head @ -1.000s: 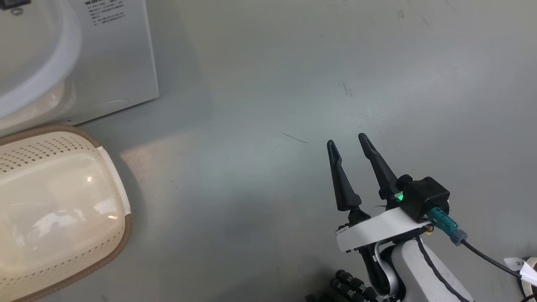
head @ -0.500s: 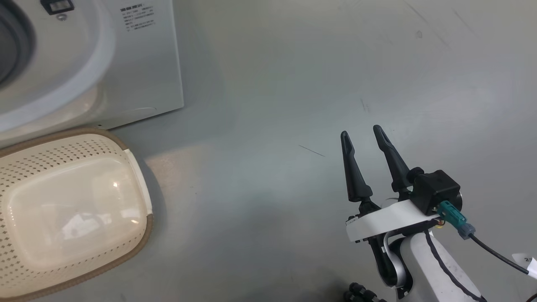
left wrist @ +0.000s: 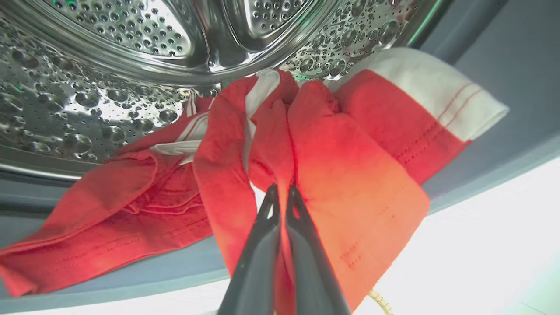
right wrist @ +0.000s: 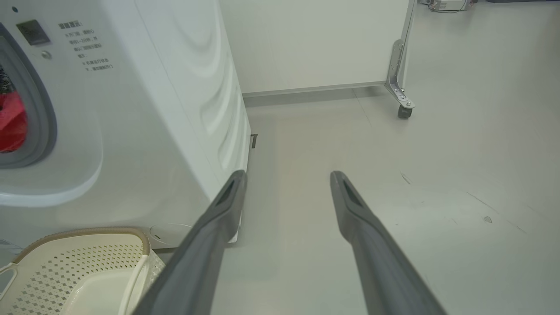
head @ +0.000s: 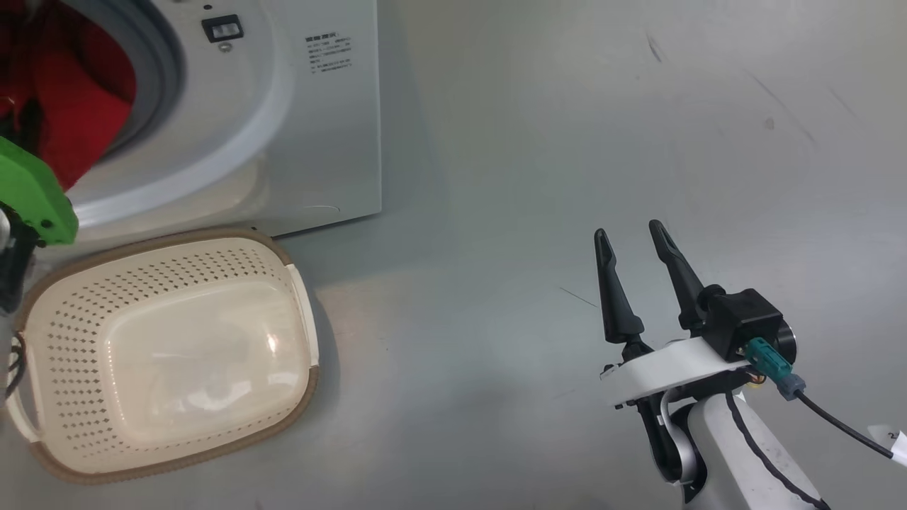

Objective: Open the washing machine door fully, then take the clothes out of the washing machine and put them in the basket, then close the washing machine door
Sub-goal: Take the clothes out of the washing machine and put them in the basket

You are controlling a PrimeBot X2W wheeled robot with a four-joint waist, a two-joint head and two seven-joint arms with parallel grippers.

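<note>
On your left side, the left gripper (left wrist: 282,189) is reaching into the mouth of the washing machine (head: 319,142). Its two fingers are pressing together on a fold of the clothes (left wrist: 350,175), and between them only the pinched red fabric is showing. The clothes are spreading out from the fingertips to both sides. One red piece is lying flat to the left of the fingers, and a piece with a white band is hanging over the grey seal (left wrist: 520,144) to their right. Beyond the fingertips the steel drum (left wrist: 131,52) is curving away.

In the head view a green part (head: 32,191) is showing at the left edge, in front of the opening. It is probably belonging to your left arm, but the frame is cutting it off. Just beside this part, the basket (head: 170,354) is standing on the floor (head: 496,212), close in front of the washing machine, and its glossy bottom is reflecting the light.

Going further right, the right gripper (head: 628,230) is hovering over the grey floor, well apart from the basket and the machine. Its fingers are standing wide apart and are holding nothing. In its wrist view the side of the machine is rising just to the left of its left finger. Far ahead of the fingertips a white panel on a caster wheel (right wrist: 404,111) is standing.
</note>
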